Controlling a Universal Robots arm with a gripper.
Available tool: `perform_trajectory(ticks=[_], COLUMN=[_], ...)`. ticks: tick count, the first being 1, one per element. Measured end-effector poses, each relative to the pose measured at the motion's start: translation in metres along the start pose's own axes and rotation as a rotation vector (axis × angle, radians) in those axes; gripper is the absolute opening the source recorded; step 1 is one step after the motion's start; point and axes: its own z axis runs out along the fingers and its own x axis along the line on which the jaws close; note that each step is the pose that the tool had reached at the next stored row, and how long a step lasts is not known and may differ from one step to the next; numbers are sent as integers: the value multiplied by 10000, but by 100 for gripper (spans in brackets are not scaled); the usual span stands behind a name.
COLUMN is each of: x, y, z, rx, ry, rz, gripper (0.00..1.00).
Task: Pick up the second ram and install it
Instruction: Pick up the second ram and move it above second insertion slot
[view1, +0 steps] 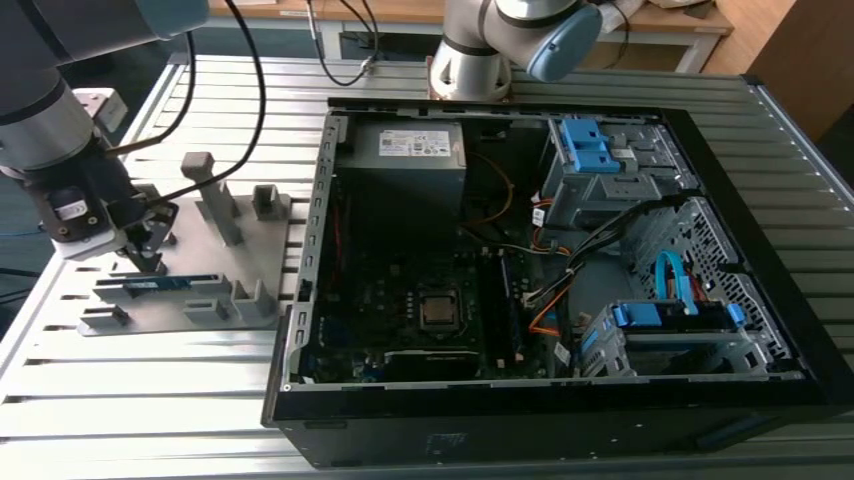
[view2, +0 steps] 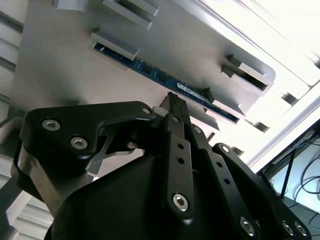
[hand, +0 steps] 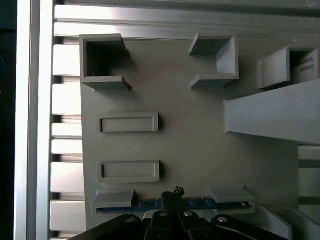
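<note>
On the grey fixture (view1: 190, 252), in the exterior view, the second ram (view1: 160, 283) is lying in its slots, with the gripper (view1: 140, 258) hovering just above. In both wrist views I'm seeing the gripper tip right beside that ram on the fixture. The gripper's fingers are together.

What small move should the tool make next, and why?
Probably ease the tool down a little over the middle of the ram: its tip is right at it, and the ram lies on edge in the fixture, not yet lifted.
</note>
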Motion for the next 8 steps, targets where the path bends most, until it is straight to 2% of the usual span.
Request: perform_trajectory(ticks=[8], x=[0], y=[0], z=[0], rx=[-41], ry=[-14], rz=[-1355], gripper=[10])
